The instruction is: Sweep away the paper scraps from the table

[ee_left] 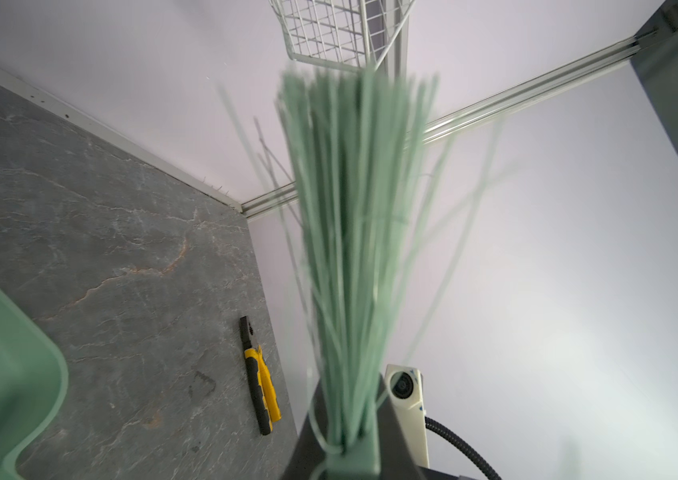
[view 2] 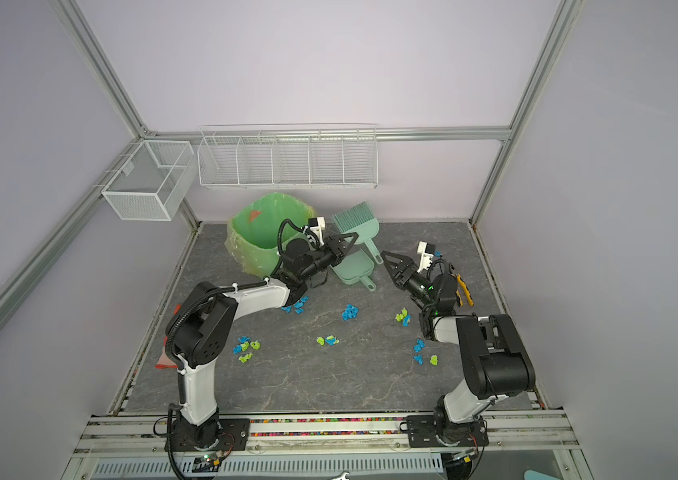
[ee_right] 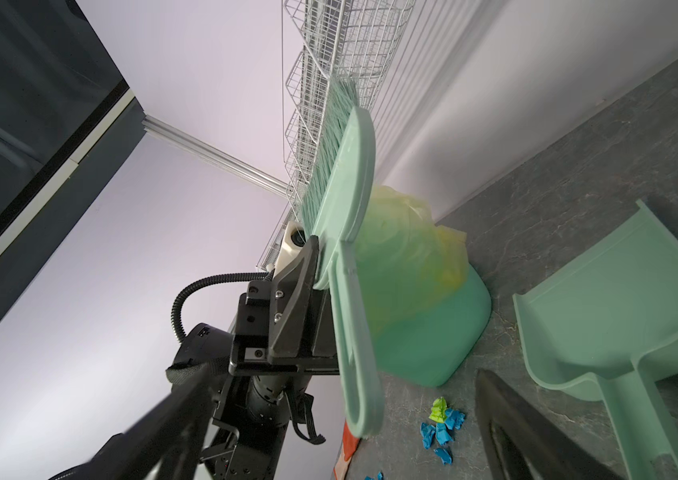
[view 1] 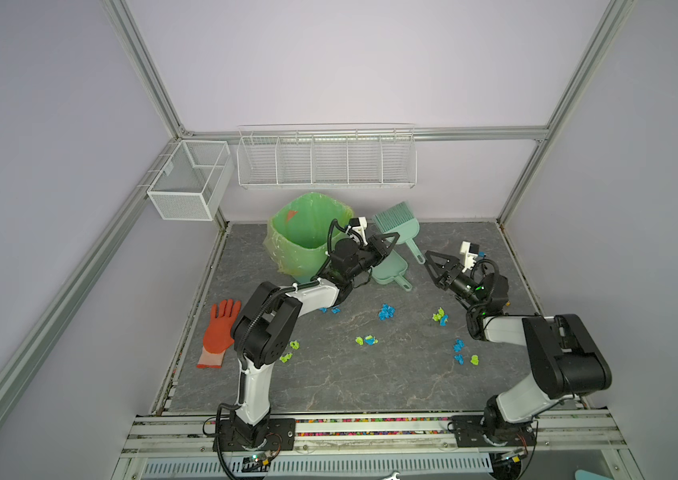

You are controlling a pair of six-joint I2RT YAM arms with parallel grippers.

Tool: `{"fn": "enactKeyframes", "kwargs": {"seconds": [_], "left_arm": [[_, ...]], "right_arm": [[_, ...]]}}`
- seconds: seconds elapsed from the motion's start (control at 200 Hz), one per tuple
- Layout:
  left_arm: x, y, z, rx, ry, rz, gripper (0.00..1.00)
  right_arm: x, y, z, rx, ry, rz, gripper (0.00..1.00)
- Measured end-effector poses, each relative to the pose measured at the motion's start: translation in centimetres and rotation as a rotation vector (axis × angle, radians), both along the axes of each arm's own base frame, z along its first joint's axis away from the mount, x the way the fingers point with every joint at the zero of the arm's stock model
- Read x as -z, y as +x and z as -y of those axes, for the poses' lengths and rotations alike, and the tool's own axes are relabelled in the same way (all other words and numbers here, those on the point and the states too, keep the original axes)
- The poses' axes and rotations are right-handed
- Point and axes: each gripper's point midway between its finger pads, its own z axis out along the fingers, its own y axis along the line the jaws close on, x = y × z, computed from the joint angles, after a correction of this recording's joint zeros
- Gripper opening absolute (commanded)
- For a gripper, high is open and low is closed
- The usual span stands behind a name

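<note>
Paper scraps (view 1: 387, 312), tiny crumpled bits in bright blue and lime green, lie in small clusters across the middle of your table (view 1: 350, 382), a flat dark grey surface with pale marble-like veins. One cluster sits partly under your left arm's forearm, and others lie near the right arm. All of them are well apart from the brush.

Your left gripper (view 1: 389, 242) is clamped on a mint-green plastic hand brush (view 1: 392, 218). The right wrist view shows the black jaws pinching it where the head meets the handle. The bristles point up toward the back wall and the looped handle hangs down.

Your right gripper (view 1: 429, 267) has its jaws spread wide with nothing between them, and it sits just beside the tip of the brush's handle.

A matching mint-green plastic dustpan (view 1: 387, 272) lies on the table below the brush. It is next to a green plastic bin (view 1: 304, 237) lined with a translucent green bag, which stands at the back left.

An orange-red rubber glove (view 1: 221, 332) lies flat at the table's left edge. A yellow-and-black hand tool (view 2: 465, 290) lies near the right edge, behind your right arm.
</note>
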Motion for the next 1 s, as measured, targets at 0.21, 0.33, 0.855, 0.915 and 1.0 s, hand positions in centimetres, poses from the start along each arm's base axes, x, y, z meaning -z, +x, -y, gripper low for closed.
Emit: {"fn": "enactKeyframes", "kwargs": {"seconds": [0.21,0.33,0.855,0.915,1.0], "left_arm": [[-0.2,0.1,0.1,0.009,-0.067,0.003,0.0],[0.1,-0.1,0.5,0.018,-0.075,0.001,0.0],[0.3,-0.9,1.4,0.035,-0.128,0.004,0.0],[0.2,-0.9,1.4,0.034,-0.129,0.005,0.0],[0.2,-0.9,1.4,0.034,-0.129,0.005,0.0]], "right_arm": [[-0.2,0.0,0.0,-0.002,0.006,0.003,0.86],[-0.6,0.1,-0.1,-0.009,0.006,0.015,0.77],[-1.1,0.9,-0.6,-0.027,0.019,0.018,0.5],[-0.8,0.9,-0.7,-0.032,0.018,0.011,0.48],[-0.6,0.9,-0.8,-0.039,0.016,0.006,0.45]]}}
